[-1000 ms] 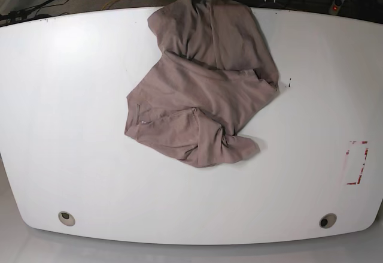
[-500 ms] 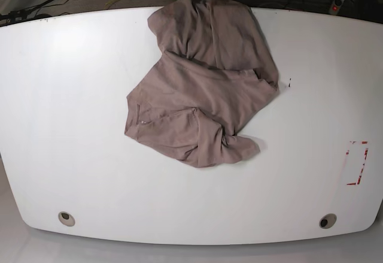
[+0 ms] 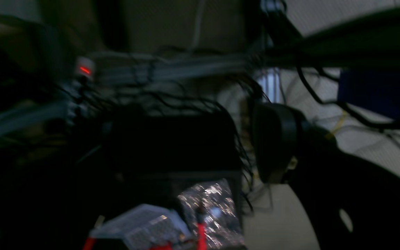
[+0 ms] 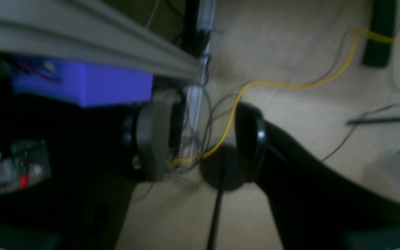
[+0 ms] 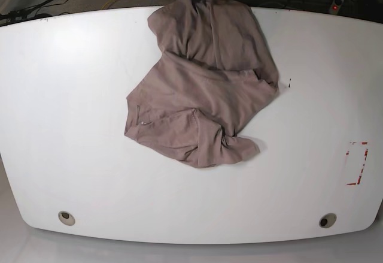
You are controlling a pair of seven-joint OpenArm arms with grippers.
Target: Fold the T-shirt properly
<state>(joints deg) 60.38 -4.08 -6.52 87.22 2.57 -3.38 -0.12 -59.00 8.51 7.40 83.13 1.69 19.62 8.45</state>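
- On the white table (image 5: pixel 72 125), toward its far middle, the crumpled mauve-brown cloth T-shirt (image 5: pixel 203 83) runs lengthwise from far edge to near-right.
- It lies as it did a second ago.
- My right gripper (image 4: pixel 200 142) gapes empty; my left gripper (image 3: pixel 255 146) is too dark to tell.

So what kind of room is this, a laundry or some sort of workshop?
Most likely a robotics lab or workshop. A crumpled T-shirt lies on a bare white table, loose cables trail over the floor beyond it, and there's an aluminium frame rail.

Matt cloth T-shirt (image 5: pixel 203 83), seemingly glossy table (image 5: pixel 72 95)
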